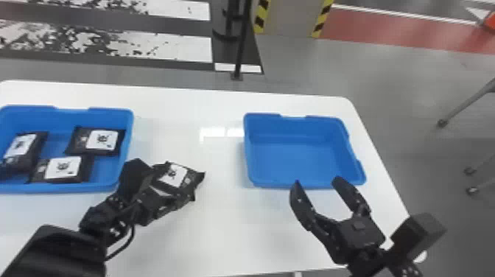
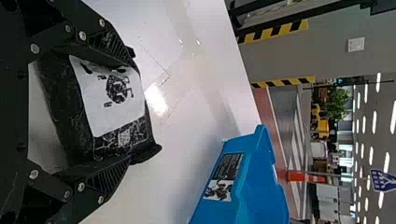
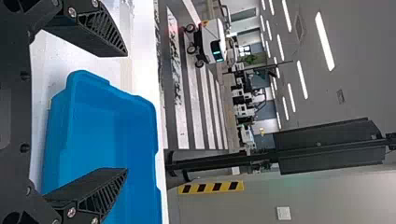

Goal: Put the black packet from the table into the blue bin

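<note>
The left gripper (image 1: 176, 184) has its jaws closed on the black packet (image 2: 116, 102), one against each side, with the white label (image 2: 108, 95) showing between them. A corner of the packet pokes out past the tips; I cannot tell whether its underside touches the bench (image 1: 221, 228). The right gripper (image 1: 317, 182) is empty, its jaws spread wide, their tips beside the near rim of an empty blue bin (image 1: 302, 158).

That bin sits on the bench to the right of the left jaws, well apart from them; a printed sticker (image 2: 220, 179) is on the side wall facing them. Just left of the left jaws stands another blue bin (image 1: 70, 188), holding three black packets: one (image 1: 97, 141) at its far right, one (image 1: 60, 169) nearer the front, and one (image 1: 24, 151) at the left.

Beyond the jaws and the far edge of the bench, a black pole (image 1: 241, 40) rises from the grey floor (image 1: 305, 70). An orange cone (image 2: 303, 177) stands farther off, on the right jaws' side.
</note>
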Controlling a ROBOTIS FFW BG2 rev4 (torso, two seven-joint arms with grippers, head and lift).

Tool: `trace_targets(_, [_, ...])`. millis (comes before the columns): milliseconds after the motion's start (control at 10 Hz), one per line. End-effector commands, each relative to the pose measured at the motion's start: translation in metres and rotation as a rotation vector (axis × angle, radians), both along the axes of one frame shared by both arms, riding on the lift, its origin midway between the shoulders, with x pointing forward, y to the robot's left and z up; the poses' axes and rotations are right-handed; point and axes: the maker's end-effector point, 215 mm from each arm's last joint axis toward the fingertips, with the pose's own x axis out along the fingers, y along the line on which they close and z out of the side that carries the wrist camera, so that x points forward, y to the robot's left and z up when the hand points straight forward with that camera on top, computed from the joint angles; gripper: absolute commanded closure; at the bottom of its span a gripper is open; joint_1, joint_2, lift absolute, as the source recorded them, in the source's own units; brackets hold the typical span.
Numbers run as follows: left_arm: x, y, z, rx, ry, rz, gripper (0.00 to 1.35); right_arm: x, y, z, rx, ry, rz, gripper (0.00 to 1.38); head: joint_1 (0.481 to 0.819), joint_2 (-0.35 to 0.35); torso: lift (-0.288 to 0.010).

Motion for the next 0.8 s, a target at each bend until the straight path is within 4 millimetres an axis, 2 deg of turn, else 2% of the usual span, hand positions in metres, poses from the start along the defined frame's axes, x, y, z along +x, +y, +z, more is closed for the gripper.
trace_targets(0, [0.003, 0.002, 0.005, -0.015, -0.015, 0.002, 1.00, 0.000, 0.000, 0.000, 0.000, 0.000, 0.000, 0.14, 0.695, -0.184, -0.110])
trace_targets(100, [0.008, -0.003, 0.020, -0.021, -0.071, -0.017, 1.24, 0.001, 0.000, 0.000, 0.002, 0.000, -0.001, 0.14, 0.695, -0.183, -0.110])
trace_targets(300, [0.013, -0.014, 0.043, -0.064, -0.131, -0.055, 1.21, 0.000, 0.001, 0.000, 0.005, 0.000, 0.000, 0.14, 0.695, -0.186, -0.110])
trace_targets(500, [0.022, -0.028, 0.086, -0.178, -0.201, -0.084, 1.21, 0.001, 0.000, 0.000, 0.004, 0.000, -0.001, 0.14, 0.695, -0.204, -0.110])
trace_targets(600, [0.028, -0.022, 0.107, -0.205, -0.225, -0.082, 1.21, 0.000, -0.001, -0.002, 0.004, 0.003, -0.002, 0.14, 0.695, -0.213, -0.110])
trace_targets(700, [0.035, -0.001, 0.127, -0.199, -0.268, -0.067, 1.21, 0.000, 0.000, -0.002, 0.005, 0.003, 0.000, 0.14, 0.695, -0.213, -0.110])
